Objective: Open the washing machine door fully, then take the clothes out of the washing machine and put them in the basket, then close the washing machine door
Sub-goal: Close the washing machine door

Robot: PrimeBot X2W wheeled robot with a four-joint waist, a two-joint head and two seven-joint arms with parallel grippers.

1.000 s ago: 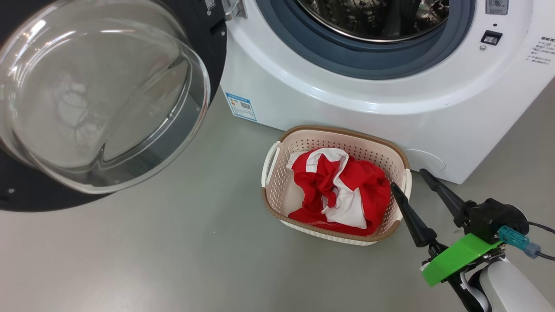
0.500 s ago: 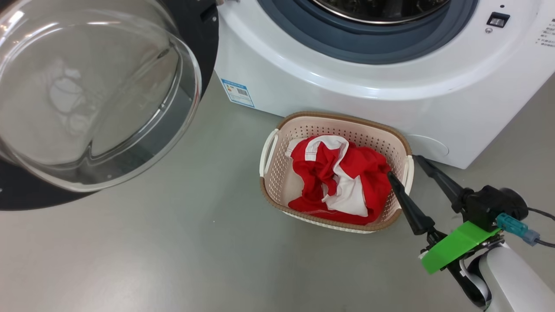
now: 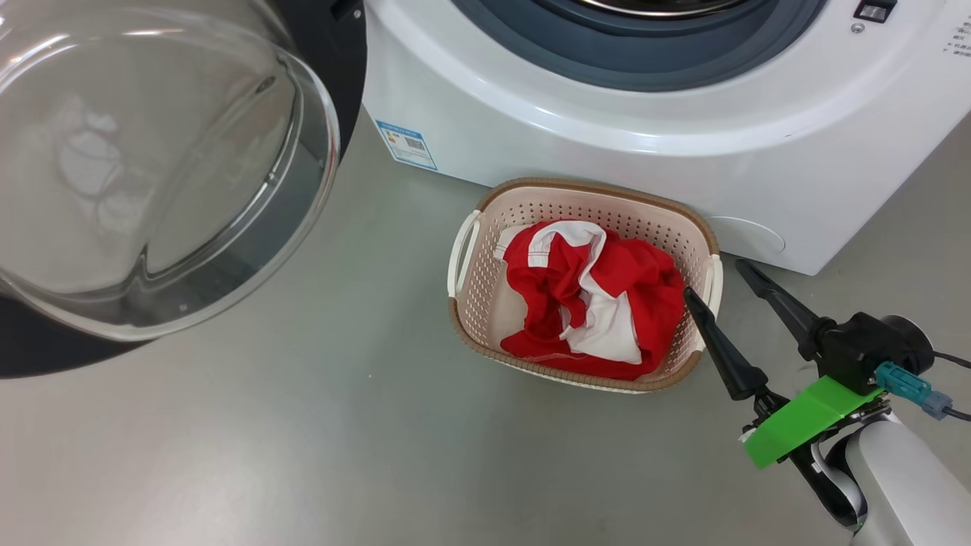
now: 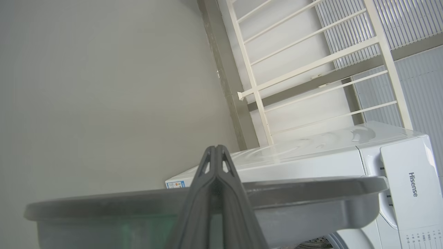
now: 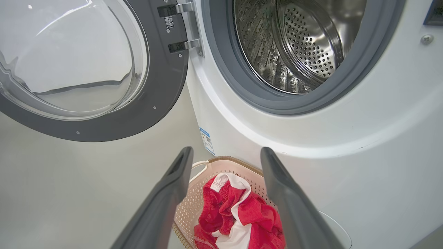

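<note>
head view: the clothes lie bunched in the basket at the centre, set just below the washing machine so the drop is short. the right gripper, lower right, is spread wide and empty beside the basket's rim.

left wrist view: the left gripper is pressed together, holding nothing.

right wrist view: the drum looks empty — the washing machine door stands open at upper left, so closing it remains, i think.
</note>
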